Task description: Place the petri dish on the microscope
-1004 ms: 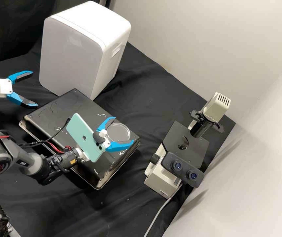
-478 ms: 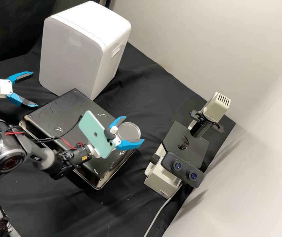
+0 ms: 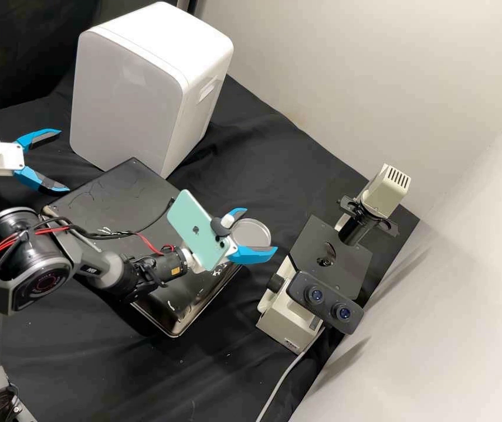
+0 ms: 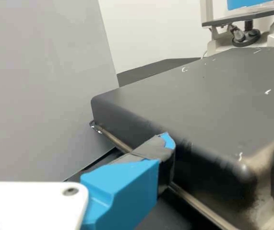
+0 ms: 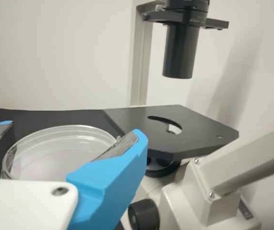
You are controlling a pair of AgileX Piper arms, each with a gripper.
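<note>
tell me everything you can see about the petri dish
The petri dish is a shallow, round, clear dish, plastic or glass by its look, with a low upright wall and nothing visible inside. It sits roughly level in the right pincer, whose two blue fingers press on opposite sides of its wall. It is held up by the corner of the black case nearest the microscope, short of the stage and not touching it.
</note>
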